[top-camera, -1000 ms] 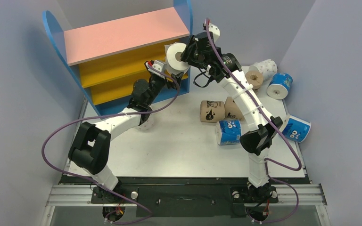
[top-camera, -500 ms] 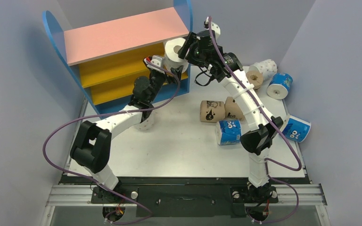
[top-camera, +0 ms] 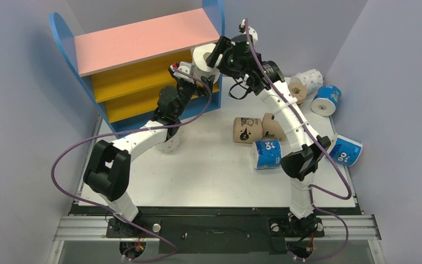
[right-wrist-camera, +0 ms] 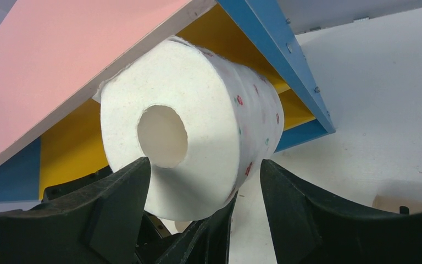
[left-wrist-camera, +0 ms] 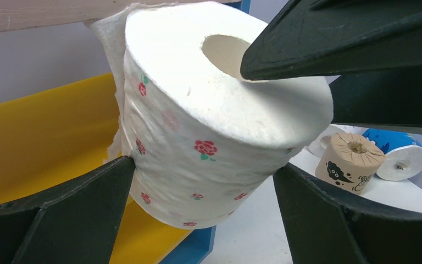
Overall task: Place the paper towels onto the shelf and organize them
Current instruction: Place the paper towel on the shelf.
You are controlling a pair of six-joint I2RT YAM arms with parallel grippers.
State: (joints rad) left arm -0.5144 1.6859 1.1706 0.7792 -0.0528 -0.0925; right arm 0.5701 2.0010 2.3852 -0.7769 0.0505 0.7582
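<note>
Upper centre of top view: right end effector (right-wrist-camera: pixel 202 168) opening around white dotted roll (right-wrist-camera: pixel 198 126) under the shelf (top-camera: pixel 143 38) top board. Left end effector (left-wrist-camera: pixel 203 173) brackets the same roll; grip cannot be told.

Pale lavender-grey walls (top-camera: pixel 16 137) at 9, 12 and 3 o'clock, white surface (top-camera: pixel 209 170) centre, metal rail (top-camera: pixel 88 228) at 6 o'clock, even light

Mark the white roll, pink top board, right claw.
white roll (right-wrist-camera: pixel 198 93), right wrist view, flat end face.
pink top board (top-camera: pixel 143 41), top external view, upper surface.
right claw (right-wrist-camera: pixel 200 170), right wrist view, between fingertips.
</note>
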